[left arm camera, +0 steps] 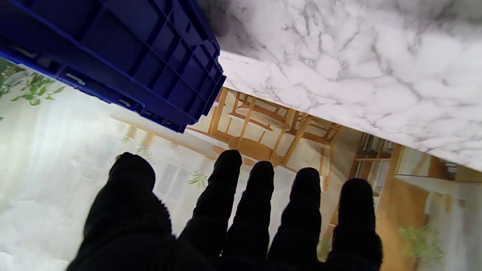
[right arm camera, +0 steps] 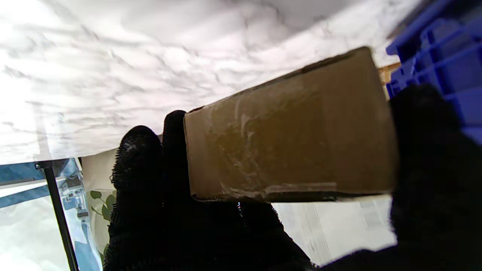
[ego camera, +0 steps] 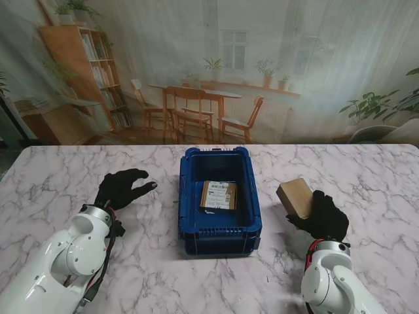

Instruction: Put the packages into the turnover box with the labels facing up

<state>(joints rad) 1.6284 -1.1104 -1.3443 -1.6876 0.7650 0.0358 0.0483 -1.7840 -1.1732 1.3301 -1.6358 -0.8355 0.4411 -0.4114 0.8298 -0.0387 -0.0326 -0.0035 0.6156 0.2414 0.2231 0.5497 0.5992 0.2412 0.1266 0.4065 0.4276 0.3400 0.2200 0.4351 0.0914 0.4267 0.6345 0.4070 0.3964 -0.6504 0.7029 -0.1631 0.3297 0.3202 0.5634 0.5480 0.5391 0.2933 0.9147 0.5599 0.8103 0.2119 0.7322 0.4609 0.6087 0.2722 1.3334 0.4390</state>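
Brown cardboard, the box (ego camera: pixel 294 197) sits clamped in the right hand (ego camera: pixel 322 218), lifted off the marble table (ego camera: pixel 52 176) and tilted, just right of the crate (ego camera: pixel 220 229). In the right wrist view the box (right arm camera: pixel 290 131) shows a plain taped face, with black-gloved fingers (right arm camera: pixel 137 169) on one side and the thumb on the other; no label can be seen on the faces that show. The right hand (right arm camera: pixel 263 233) grips it firmly.

Inside the blue crate a second package (ego camera: pixel 218 195) lies flat on the floor, its white label turned up. The crate stands at the middle of the table, between the two arms.

The left hand (ego camera: pixel 121 187) is to the left of the crate, holding nothing, fingers spread and pointing toward the crate's wall without touching it. The left wrist view shows the same hand (left arm camera: pixel 233 226) with its fingers (left arm camera: pixel 260 195) apart and the crate's ribbed corner (left arm camera: pixel 180 75) near them.
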